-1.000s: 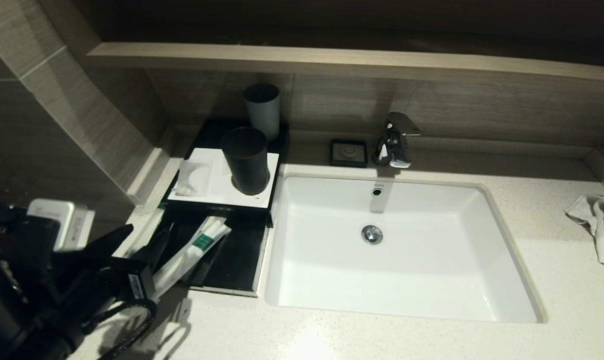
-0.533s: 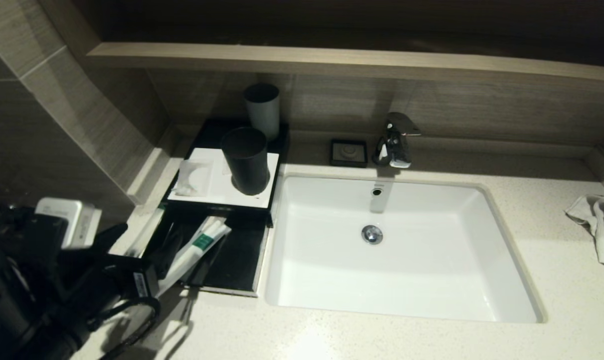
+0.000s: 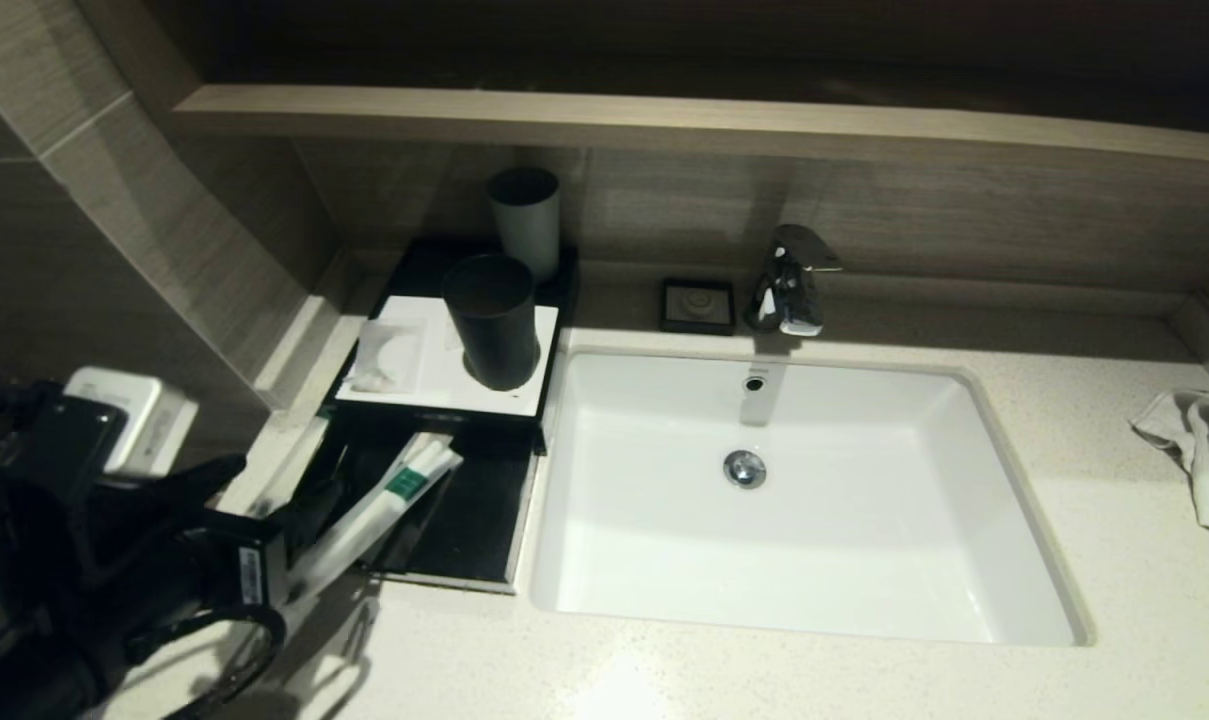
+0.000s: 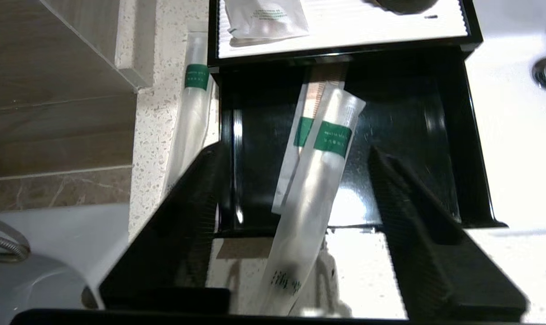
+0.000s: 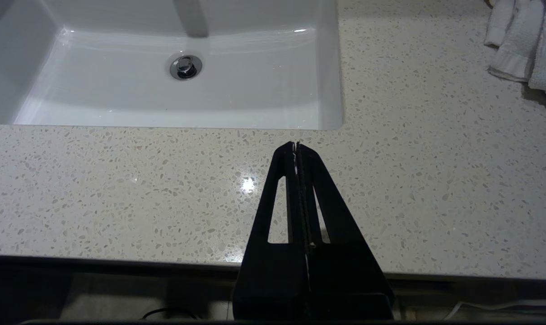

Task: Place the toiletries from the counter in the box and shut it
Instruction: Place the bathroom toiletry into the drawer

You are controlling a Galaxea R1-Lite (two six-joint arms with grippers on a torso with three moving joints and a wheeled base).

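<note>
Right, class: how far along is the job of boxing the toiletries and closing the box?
Partly done: two long packets lie in the open drawer, the upper one overhanging its front. In hand: the left hand, open, straddles that end. Left: the third long packet on the counter, the small packet on the box's top, then closing the drawer. Right hand parked, shut.

No legible text; labels too blurred.

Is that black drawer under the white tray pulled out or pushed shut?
Pulled out. The drawer sticks forward from under the box's white top, its black floor exposed, with a long packet lying half over its front edge.
</note>
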